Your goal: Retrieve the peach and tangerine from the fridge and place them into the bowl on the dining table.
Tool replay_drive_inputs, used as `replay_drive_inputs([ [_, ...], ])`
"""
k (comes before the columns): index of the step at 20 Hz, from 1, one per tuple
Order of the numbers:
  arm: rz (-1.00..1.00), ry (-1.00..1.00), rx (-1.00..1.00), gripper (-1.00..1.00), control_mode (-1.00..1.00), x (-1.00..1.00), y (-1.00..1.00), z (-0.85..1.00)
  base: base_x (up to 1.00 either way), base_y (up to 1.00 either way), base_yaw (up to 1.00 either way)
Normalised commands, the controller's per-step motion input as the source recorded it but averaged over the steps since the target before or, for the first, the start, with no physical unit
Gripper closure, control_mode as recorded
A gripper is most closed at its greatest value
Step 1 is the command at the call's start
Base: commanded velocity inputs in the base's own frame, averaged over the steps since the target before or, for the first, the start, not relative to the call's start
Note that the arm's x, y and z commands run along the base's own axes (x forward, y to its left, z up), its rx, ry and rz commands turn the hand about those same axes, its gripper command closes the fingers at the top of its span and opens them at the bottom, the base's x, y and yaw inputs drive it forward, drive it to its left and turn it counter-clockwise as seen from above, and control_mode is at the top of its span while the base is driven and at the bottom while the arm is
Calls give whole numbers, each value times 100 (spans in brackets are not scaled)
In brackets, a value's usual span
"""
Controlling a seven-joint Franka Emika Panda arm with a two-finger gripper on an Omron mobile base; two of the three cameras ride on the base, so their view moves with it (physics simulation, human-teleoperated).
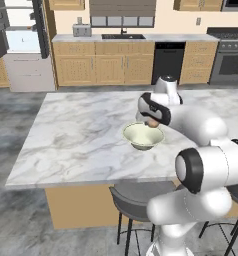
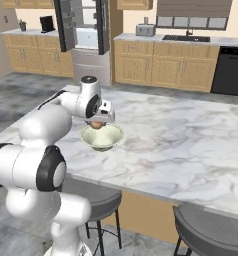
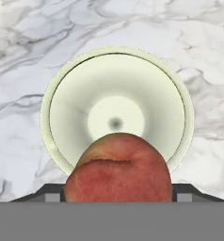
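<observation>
The reddish-pink peach [image 3: 118, 169] sits between my fingers, and my gripper [image 3: 118, 194] is shut on it. It hangs just above the pale cream bowl [image 3: 114, 89], over the bowl's near side. In the base views the peach [image 1: 152, 123] [image 2: 96, 124] shows under the hand, just above the bowl's rim [image 1: 141, 142] [image 2: 102, 141]. The bowl is empty and stands on the marble dining table [image 1: 76, 130] [image 2: 181, 135]. The fridge [image 1: 23, 45] [image 2: 85, 30] stands at the back with its upper doors open. The tangerine is out of view.
Grey stools [image 1: 133, 197] [image 2: 211, 225] stand along the table's near edge. Wooden cabinets with a sink counter [image 1: 123, 37], a black dishwasher [image 1: 168, 60] and a stove [image 1: 233, 60] line the back wall. Bare marble lies on all sides of the bowl.
</observation>
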Motion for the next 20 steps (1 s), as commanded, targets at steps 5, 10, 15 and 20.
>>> replay_drive_inputs([
  [5,0,0,0,100,-100,5,0,-65,0,0,0],
  [10,0,0,0,100,-100,23,0,-43,0,0,0],
  [15,0,0,0,100,-100,34,0,-28,0,0,0],
  [20,0,0,0,100,-100,37,0,-24,0,0,0],
])
